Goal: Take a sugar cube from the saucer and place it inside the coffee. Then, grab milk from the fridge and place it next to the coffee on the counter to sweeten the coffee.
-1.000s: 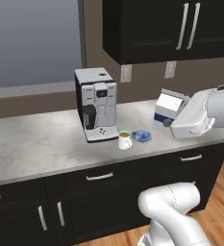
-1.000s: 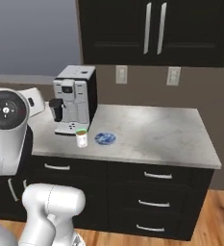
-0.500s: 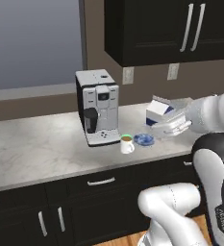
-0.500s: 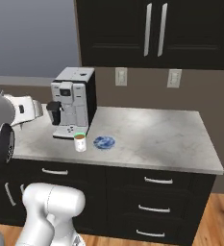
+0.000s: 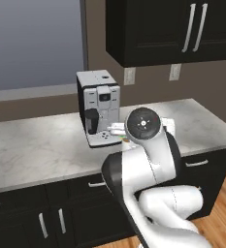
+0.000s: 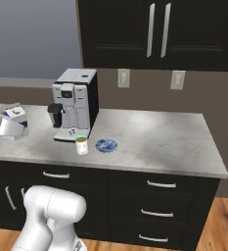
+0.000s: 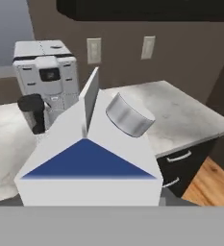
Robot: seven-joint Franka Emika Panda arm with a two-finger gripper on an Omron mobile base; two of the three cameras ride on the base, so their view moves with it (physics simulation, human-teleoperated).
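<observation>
- Milk carton (image 7: 89, 163) is held between the gripper (image 6: 5, 128) fingers (gable top upright), above the counter's (image 6: 174, 142) left end.
- Coffee mug (image 6: 81, 145) is seen rightward, near the front edge, beside the saucer (image 6: 106, 145).

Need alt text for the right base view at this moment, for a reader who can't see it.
The gripper holds the milk above the left end of the counter. Further right stands a coffee machine, with the coffee in front of it and the saucer just right of the mug. Black cabinets hang above.
</observation>
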